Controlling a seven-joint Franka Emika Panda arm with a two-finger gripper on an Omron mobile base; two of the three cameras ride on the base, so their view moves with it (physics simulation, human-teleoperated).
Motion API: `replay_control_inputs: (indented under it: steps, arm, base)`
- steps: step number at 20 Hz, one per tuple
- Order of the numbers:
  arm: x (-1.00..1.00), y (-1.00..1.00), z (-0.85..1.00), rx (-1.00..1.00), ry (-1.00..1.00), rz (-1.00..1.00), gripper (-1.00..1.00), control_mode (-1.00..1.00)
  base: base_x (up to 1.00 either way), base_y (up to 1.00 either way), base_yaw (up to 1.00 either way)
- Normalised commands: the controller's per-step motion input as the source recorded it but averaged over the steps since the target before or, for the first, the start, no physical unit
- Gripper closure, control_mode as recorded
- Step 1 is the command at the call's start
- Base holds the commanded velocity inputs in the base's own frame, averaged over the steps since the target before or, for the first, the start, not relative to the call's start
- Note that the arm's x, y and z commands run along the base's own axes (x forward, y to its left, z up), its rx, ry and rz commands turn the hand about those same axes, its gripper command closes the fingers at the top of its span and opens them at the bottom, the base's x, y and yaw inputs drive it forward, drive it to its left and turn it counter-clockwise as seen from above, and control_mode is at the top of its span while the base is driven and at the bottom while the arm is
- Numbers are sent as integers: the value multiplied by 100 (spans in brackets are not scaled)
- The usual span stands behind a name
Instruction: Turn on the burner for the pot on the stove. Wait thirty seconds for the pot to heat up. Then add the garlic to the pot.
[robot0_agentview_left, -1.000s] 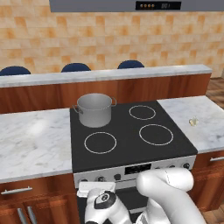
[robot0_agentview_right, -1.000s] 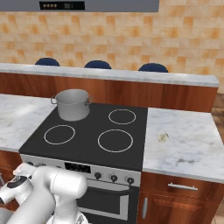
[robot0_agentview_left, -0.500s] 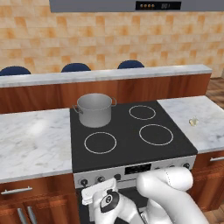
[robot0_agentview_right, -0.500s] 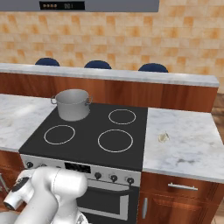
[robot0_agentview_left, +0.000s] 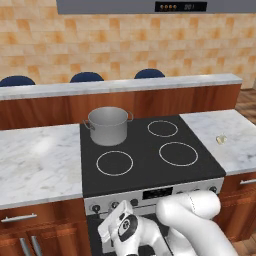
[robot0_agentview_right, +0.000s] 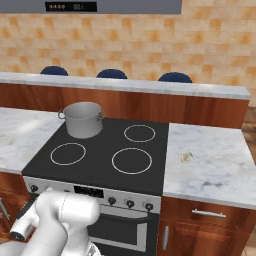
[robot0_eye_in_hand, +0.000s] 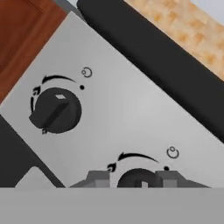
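The grey pot (robot0_agentview_left: 107, 125) stands on the back left ring of the black glass stove (robot0_agentview_left: 145, 170), also seen from the right as the pot (robot0_agentview_right: 82, 119). None of the white rings glows red. The pale garlic (robot0_agentview_left: 220, 139) lies on the marble counter right of the stove, the same garlic (robot0_agentview_right: 186, 157) in the right base view. My gripper (robot0_agentview_left: 114, 220) is low, right at the silver control strip (robot0_agentview_left: 150, 195). In the hand view my gripper (robot0_eye_in_hand: 134, 179) is open, its fingers on either side of a black knob (robot0_eye_in_hand: 140, 177). Another knob (robot0_eye_in_hand: 56, 109) sits beside it.
Marble counter (robot0_agentview_left: 35, 165) flanks the stove on both sides, with a raised wooden ledge (robot0_agentview_left: 125, 100) and blue chair backs behind. Wooden drawers with metal handles (robot0_agentview_right: 210, 214) sit below the counters. A range hood (robot0_agentview_left: 150, 6) hangs above.
My hand has twisted a little in front of the control strip. The pot and the garlic have not moved.
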Motion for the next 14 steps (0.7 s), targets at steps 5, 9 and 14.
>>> replay_control_inputs:
  steps: [5,9,14]
  arm:
    - [0,0,-18,-40,8,18,100,-100]
    - [0,0,-17,-38,8,15,100,-100]
    - [0,0,-5,-30,5,12,-100,-100]
  base:
    - [0,0,0]
    - [0,0,0]
    - [0,0,0]
